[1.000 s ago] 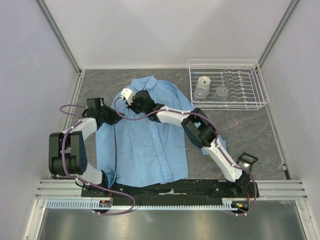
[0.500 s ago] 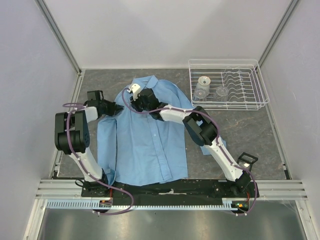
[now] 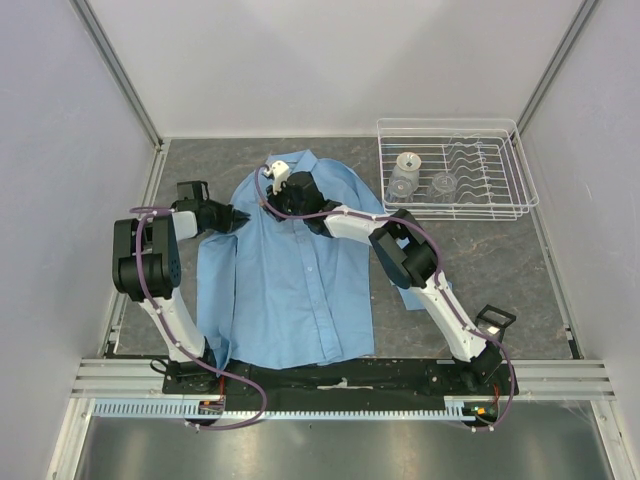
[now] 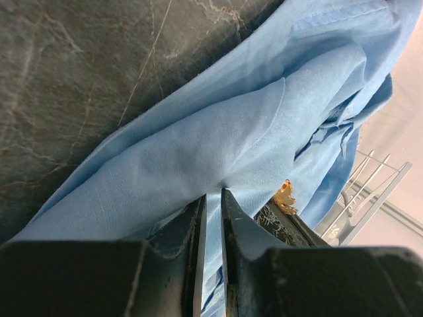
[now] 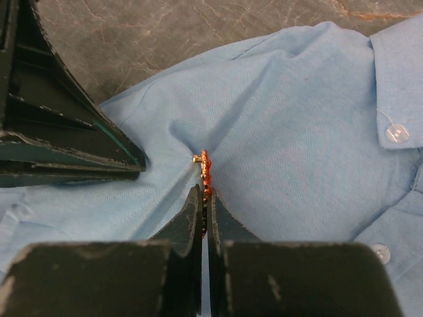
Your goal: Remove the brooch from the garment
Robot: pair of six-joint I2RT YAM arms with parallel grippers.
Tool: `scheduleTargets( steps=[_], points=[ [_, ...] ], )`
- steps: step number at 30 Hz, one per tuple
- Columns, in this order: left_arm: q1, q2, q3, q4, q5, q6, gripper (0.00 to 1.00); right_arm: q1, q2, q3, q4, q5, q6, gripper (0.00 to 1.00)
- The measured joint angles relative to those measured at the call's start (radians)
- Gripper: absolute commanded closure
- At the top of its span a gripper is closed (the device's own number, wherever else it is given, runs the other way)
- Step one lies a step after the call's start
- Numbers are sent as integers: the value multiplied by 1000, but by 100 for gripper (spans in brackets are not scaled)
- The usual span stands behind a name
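Pale walls closed in a dark, marbled grey bench (image 3: pixel 480 260), with a wire dish rack (image 3: pixel 445 122) in its far right corner holding a couple of clear glass vessels (image 3: pixel 406 165). Most of the left and middle of the bench was covered by the garment (image 3: pixel 290 290), a light blue button-up shirt lying front up, its collar (image 5: pixel 396 86) toward the far edge and its hem at the near edge. One sleeve ran down along the left side.

Both arms reached to the upper part of the shirt, beside the collar on the side nearer the left edge. The left gripper (image 4: pixel 213 193) came in low from the left, its fingers drawn almost together and clamped on a raised fold of the blue cloth, which puckered toward their tips. Just beside it, the right gripper (image 5: pixel 205 191) was clenched on the brooch (image 5: pixel 205 170), a tiny orange-red pin seen edge-on between the two fingertips. The fabric creased in toward that spot. Whether the pin had come free of the cloth could not be told. In the left wrist view the brooch showed as a small orange speck past the fold, against the dark body of the other gripper. A white button (image 5: pixel 396 133) sat on the collar tip, well apart from the pin
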State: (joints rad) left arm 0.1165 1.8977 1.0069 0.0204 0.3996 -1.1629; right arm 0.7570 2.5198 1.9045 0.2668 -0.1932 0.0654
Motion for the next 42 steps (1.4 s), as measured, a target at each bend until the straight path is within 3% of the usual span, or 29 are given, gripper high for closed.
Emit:
scheduleTargets(
  steps=[23, 42],
  points=[
    [-40, -46, -90, -29, 4, -26, 80, -1, 0, -63, 180, -21, 107, 100],
    [-33, -50, -51, -75, 4, -18, 78, -5, 0, -74, 190, -38, 112, 100]
  ],
)
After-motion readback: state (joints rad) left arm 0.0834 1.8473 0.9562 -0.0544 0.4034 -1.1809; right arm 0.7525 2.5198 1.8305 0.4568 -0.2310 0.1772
